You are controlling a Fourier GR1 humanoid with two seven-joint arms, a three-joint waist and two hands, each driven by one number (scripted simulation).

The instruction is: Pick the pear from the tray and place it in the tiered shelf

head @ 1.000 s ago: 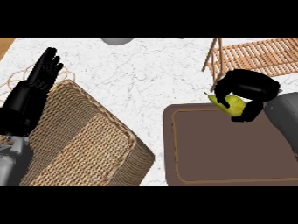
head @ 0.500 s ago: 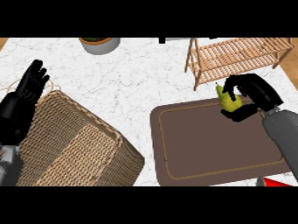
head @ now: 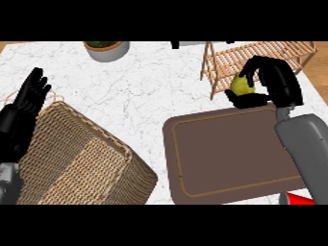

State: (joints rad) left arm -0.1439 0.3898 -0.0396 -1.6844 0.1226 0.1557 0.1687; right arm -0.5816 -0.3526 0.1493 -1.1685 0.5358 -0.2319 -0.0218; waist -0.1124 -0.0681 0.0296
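Pear (head: pixel 240 85) grasped in right hand (head: pixel 274 79), fingers curled round it, over the far edge of the tray (head: pixel 223 158). Long axis roughly upright. Tiered shelf (head: pixel 266 50) lies just beyond the fingers. Left hand (head: pixel 20 108) well apart, open, resting at left. Shelf tiers partly hidden by the hand; far side cut off.

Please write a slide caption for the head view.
Right hand holds the pear between the brown tray and the wooden tiered shelf.

A wicker basket (head: pixel 81 163) lies at left; a grey pot (head: pixel 109 52) stands far behind.
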